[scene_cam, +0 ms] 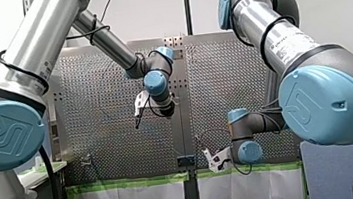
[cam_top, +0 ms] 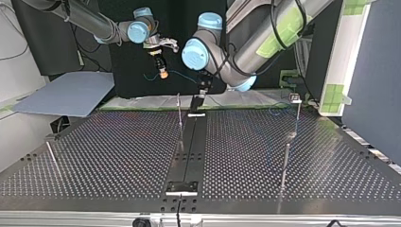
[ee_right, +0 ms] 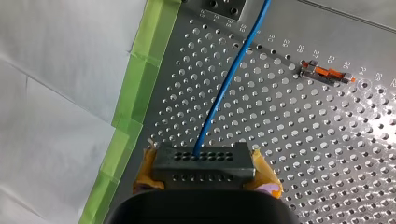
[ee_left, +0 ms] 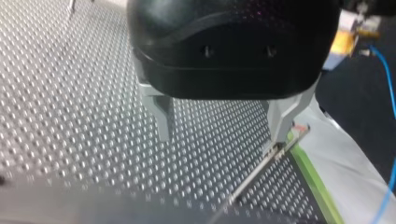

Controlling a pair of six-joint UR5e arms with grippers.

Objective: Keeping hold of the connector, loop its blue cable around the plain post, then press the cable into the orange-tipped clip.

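My R hand (ee_right: 205,172) is clenched on the connector (ee_right: 203,158) above the counter (ee_right: 280,121). The blue cable (ee_right: 229,79) runs free ahead. L hand (ee_left: 220,137) released, empty. Cable isn't looped, nor in the orange-tipped clip (ee_right: 327,73). Both steps left, I reckon.

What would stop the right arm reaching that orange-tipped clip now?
Nothing visible, so probably it can: the right gripper, shut on the connector, has only perforated table between it and the orange-tipped clip. The blue cable runs ahead, beside that path.
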